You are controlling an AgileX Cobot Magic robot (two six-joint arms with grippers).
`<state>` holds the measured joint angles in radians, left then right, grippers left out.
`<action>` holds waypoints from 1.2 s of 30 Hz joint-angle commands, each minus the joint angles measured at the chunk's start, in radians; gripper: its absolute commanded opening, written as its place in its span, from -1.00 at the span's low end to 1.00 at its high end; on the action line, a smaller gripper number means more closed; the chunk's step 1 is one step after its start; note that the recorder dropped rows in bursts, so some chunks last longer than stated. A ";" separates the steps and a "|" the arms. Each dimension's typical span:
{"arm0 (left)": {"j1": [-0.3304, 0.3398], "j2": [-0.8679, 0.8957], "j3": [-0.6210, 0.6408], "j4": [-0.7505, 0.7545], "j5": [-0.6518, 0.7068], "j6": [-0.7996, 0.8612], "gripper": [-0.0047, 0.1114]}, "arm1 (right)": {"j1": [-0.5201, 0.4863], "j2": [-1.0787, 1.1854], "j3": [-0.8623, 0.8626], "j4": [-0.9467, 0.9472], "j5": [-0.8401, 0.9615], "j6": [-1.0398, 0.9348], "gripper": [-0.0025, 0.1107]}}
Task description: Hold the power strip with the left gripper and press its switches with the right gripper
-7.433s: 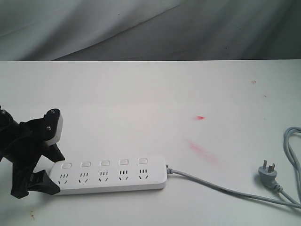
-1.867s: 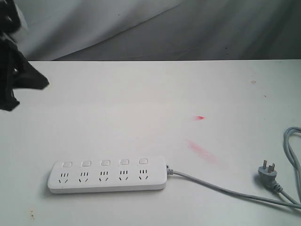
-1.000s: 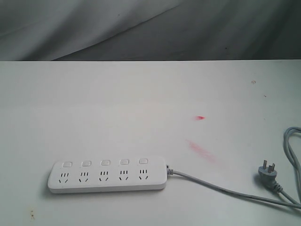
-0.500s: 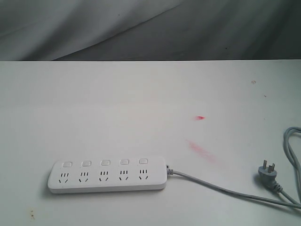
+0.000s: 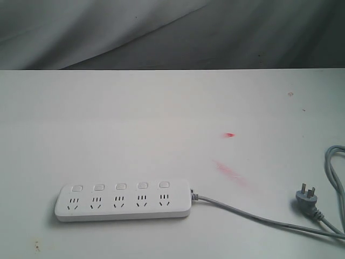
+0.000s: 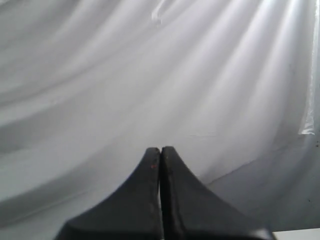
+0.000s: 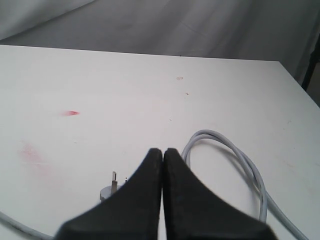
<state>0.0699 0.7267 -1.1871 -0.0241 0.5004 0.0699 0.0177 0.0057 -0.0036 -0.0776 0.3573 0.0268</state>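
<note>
We get the power strip (image 5: 123, 200) only in the exterior view, lying low left on the table (image 5: 161, 108). Left gripper (image 6: 160, 150) pinched shut and empty, facing the curtain (image 6: 150, 75). Right gripper (image 7: 162, 151) likewise, with the plug (image 7: 107, 190) beside its jaws.

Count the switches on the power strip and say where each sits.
5, in one row along the upper edge of the power strip in the exterior view, one above each socket: leftmost switch, second switch, middle switch, fourth switch, rightmost switch nearest the cord. None hidden.
</note>
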 commanded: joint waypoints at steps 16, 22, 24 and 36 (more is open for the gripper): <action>-0.003 -0.155 0.272 0.067 -0.047 -0.116 -0.91 | -0.006 -0.006 0.004 -0.007 -0.016 0.003 -0.96; -0.003 -0.207 0.509 0.037 -0.130 -0.119 -0.91 | -0.006 -0.006 0.004 -0.007 -0.016 0.003 -0.96; -0.003 -0.228 0.592 0.024 -0.184 -0.119 -0.91 | -0.006 -0.006 0.004 -0.007 -0.016 0.003 -0.96; -0.003 -0.501 1.004 -0.003 -0.391 -0.122 -0.91 | -0.006 -0.006 0.004 -0.007 -0.016 0.003 -0.96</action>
<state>0.0699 0.2800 -0.2336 -0.0085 0.1401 -0.0403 0.0177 0.0057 -0.0036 -0.0776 0.3573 0.0268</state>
